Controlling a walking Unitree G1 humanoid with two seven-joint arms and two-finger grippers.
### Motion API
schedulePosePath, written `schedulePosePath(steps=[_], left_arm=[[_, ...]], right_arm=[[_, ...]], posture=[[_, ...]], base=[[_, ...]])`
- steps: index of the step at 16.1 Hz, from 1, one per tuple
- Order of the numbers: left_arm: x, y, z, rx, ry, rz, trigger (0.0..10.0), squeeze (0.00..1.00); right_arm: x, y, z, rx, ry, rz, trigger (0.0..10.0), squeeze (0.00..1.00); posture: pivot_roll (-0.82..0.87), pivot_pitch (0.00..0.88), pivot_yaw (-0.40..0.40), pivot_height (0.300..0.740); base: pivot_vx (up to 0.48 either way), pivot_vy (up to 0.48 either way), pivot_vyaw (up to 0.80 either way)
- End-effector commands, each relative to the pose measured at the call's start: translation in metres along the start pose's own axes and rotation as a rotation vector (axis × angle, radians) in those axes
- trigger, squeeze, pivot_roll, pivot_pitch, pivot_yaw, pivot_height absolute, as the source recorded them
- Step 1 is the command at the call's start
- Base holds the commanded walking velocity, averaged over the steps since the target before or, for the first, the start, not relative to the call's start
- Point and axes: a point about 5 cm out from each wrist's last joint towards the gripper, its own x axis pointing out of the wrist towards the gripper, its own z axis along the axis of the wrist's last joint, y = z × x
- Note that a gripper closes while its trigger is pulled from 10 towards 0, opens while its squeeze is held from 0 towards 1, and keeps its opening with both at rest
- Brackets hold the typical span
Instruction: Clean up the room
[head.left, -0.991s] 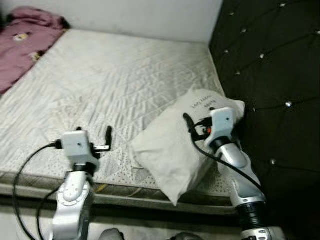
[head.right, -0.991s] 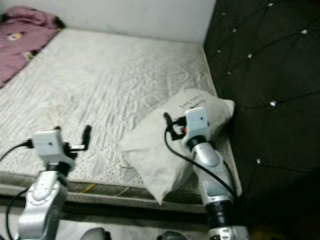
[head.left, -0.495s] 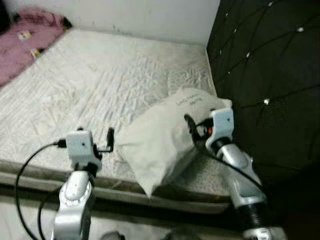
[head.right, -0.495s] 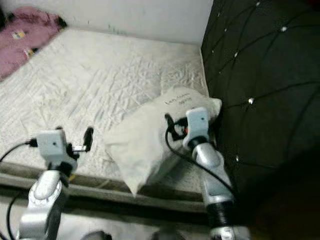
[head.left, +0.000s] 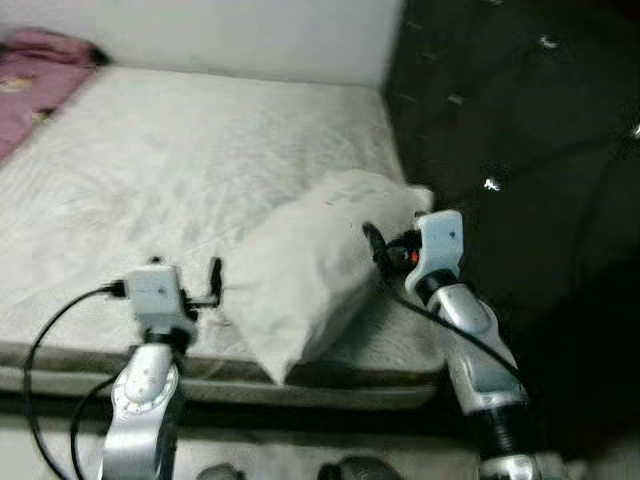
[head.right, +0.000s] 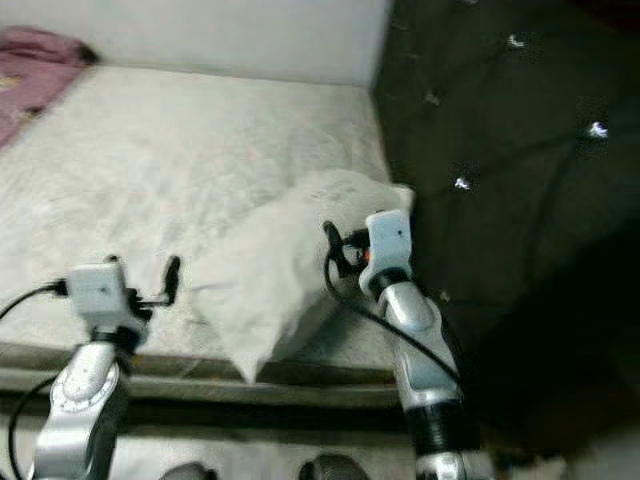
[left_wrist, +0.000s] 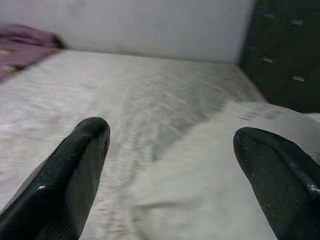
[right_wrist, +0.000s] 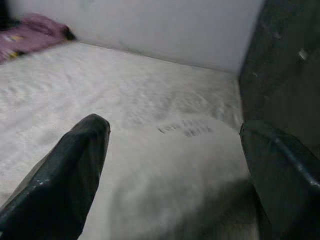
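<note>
Bare white mattress (head.left: 180, 160), dark headboard (head.left: 520, 150) at three o'clock. White pillow (head.left: 300, 270) between both grippers: left gripper (left_wrist: 170, 165) spread wide, right gripper (right_wrist: 172, 165) spread too.

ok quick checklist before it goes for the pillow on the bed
1. Left gripper open: ok, fingers spread wide.
2. Right gripper open: ok, fingers apart with the pillow between them in its wrist view.
3. Pillow within reach: ok, it lies at the near edge of the mattress, between both arms.
4. Contact with pillow: cannot tell, the right gripper is close against it.
5. Pillow fully supported: not ok, its near corner hangs past the mattress edge.
6. Image sharp: not ok, the head views are blurred.
</note>
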Motion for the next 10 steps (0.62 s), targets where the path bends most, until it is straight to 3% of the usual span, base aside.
schedulePosePath(steps=[1, 5, 10], left_arm=[[-0.0033, 0.0000, -0.0020, -0.006, 0.012, -0.010, 10.0, 0.00], [-0.0051, 0.0014, -0.0076, -0.044, 0.037, 0.020, 10.0, 0.00], [-0.0061, 0.0041, -0.0054, -0.075, 0.027, 0.044, 10.0, 0.00]], right_arm=[[0.0000, 0.0016, 0.0048, 0.001, -0.013, 0.004, 10.0, 0.00], [-0.0040, -0.0049, 0.0002, 0.010, 0.004, -0.017, 10.0, 0.00], [-0.0048, -0.0012, 0.0002, 0.046, 0.001, 0.006, 10.0, 0.00]], posture=[[-0.06, 0.000, -0.045, 0.740], [-0.07, 0.000, -0.047, 0.740], [-0.06, 0.000, -0.057, 0.740]], base=[[0.000, 0.000, 0.00], [0.000, 0.000, 0.00], [0.000, 0.000, 0.00]])
